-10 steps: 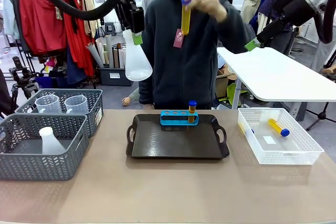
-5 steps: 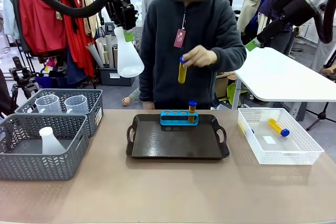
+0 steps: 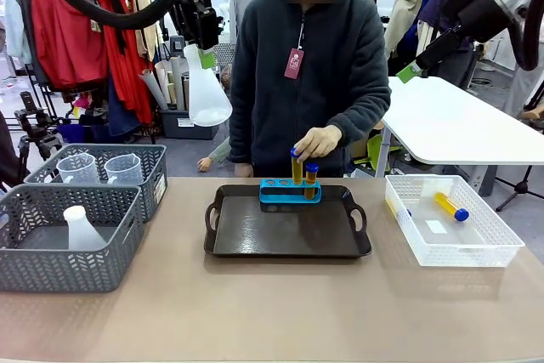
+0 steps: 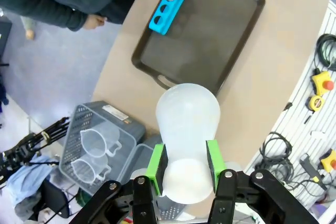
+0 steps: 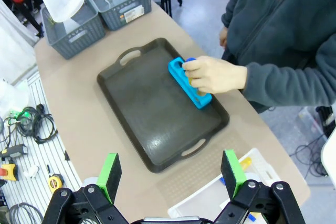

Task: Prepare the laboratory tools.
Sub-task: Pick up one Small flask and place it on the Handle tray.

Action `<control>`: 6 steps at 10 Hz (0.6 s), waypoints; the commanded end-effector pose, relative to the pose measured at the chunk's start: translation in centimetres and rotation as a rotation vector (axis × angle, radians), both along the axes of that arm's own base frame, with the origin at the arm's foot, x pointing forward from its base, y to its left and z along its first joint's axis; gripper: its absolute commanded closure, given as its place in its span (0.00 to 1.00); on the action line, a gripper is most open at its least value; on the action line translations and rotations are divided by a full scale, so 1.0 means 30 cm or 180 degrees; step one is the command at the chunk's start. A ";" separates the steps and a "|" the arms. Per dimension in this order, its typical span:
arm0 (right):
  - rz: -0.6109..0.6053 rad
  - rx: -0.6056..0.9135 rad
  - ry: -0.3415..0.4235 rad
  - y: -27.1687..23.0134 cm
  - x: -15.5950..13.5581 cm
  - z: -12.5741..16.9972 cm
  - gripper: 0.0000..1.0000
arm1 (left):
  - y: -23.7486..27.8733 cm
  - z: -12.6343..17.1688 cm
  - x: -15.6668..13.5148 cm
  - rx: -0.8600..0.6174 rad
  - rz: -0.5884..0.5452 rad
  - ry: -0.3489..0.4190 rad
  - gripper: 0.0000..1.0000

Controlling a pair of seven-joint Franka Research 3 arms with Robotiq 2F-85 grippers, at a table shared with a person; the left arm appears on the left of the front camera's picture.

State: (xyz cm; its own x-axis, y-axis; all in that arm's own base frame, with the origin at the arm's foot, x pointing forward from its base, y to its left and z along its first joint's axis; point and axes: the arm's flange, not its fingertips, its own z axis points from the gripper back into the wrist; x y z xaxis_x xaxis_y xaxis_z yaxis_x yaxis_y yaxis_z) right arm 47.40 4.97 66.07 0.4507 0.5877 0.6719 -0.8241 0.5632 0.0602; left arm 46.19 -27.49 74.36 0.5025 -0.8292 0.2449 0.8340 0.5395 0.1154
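High above the table's left half, my left gripper [image 3: 204, 55] is shut on the neck of a translucent white conical flask [image 3: 208, 91]; in the left wrist view the green pads [image 4: 156, 163] clamp the flask [image 4: 188, 119]. A blue four-hole rack [image 3: 289, 191] stands at the far end of the black tray [image 3: 289, 231] with one amber blue-capped tube [image 3: 311, 179] in it. The person's hand [image 3: 319, 140] lowers a second tube [image 3: 297, 167] into the rack. My right gripper [image 3: 411, 70] hangs open high at the right, far above the tray [image 5: 157, 114] and rack [image 5: 176, 68].
Two grey mesh baskets stand at the left: the far one [image 3: 157, 178] holds two clear handled beakers [image 3: 78, 167], the near one [image 3: 102, 265] another white flask [image 3: 81, 229]. A white basket [image 3: 450, 248] at the right holds loose amber tubes [image 3: 450, 207]. A white table stands behind.
The person's hand has brought the tube down from head height to the rack. My left gripper shifted slightly left with the flask, then stayed put. The right arm has not moved.
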 end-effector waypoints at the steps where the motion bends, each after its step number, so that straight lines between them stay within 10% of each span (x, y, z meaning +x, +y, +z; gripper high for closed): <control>1: 0.0014 0.0003 -0.0012 0.000 -0.004 0.006 0.00 | 0.002 0.009 -0.002 -0.0006 0.0001 -0.0016 1.00; 6: 0.0014 0.0003 -0.0012 0.000 -0.004 0.006 0.00 | -0.141 -0.048 0.089 0.0228 -0.0429 0.0116 1.00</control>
State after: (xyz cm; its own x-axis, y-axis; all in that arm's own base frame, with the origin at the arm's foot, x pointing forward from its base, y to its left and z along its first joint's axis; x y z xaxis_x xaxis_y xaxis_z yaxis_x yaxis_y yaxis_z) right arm 47.40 4.97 66.07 0.4507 0.5878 0.6718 -0.8241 0.5632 0.0601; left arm 47.33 -30.03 71.90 0.4427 -0.8758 0.1925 0.8797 0.4657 0.0958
